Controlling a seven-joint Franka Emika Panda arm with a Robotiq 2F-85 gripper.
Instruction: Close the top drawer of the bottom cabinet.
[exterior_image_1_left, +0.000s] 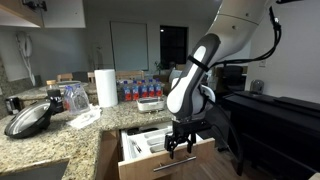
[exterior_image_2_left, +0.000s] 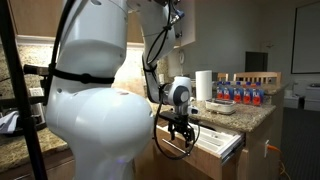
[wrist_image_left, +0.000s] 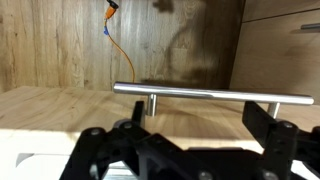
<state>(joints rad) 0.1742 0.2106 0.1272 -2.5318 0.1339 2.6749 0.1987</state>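
Note:
The top drawer (exterior_image_1_left: 176, 160) of the bottom cabinet (exterior_image_1_left: 108, 150) stands pulled out, with a white cutlery tray (exterior_image_1_left: 145, 142) and utensils showing inside. It also shows in an exterior view (exterior_image_2_left: 218, 143). My gripper (exterior_image_1_left: 181, 146) hangs over the drawer's front edge, fingers pointing down; it also shows in an exterior view (exterior_image_2_left: 181, 132). In the wrist view the gripper (wrist_image_left: 197, 128) is open and empty, its fingers spread just behind the silver bar handle (wrist_image_left: 215, 94) on the wood drawer front (wrist_image_left: 60, 105).
The granite counter (exterior_image_1_left: 80, 135) holds a pan with a lid (exterior_image_1_left: 28, 118), a paper towel roll (exterior_image_1_left: 106, 87), a glass jar (exterior_image_1_left: 76, 97) and bottles (exterior_image_1_left: 140, 88). A dark table (exterior_image_1_left: 275, 115) stands close beside the arm. An orange cable (wrist_image_left: 118, 50) hangs along the cabinet.

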